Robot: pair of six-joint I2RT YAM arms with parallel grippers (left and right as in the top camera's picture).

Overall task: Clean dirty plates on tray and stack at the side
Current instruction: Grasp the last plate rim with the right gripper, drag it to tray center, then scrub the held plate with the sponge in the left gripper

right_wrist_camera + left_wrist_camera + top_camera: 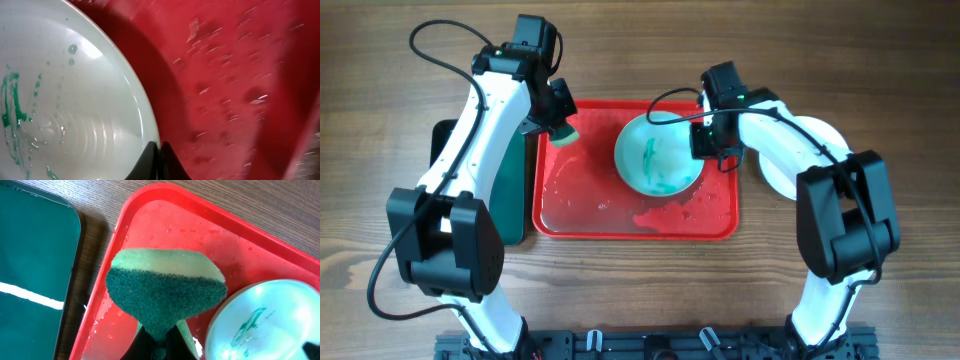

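A pale plate [658, 155] with teal smears at its centre sits over the right half of the red tray [610, 215]. My right gripper [705, 140] is shut on the plate's right rim. The right wrist view shows the fingers [160, 152] pinching the rim of the plate [75, 100], with a shadow under its edge on the wet tray [240, 75]. My left gripper [560, 125] is shut on a green sponge [563, 135] over the tray's far left corner. In the left wrist view the sponge [165, 295] hangs above the tray [175, 225], left of the plate [270, 315].
More pale plates [775, 178] lie on the table right of the tray, partly under my right arm. A dark green tray [515, 190] lies left of the red one and also shows in the left wrist view [30, 255]. Water drops and pale residue cover the red tray's floor.
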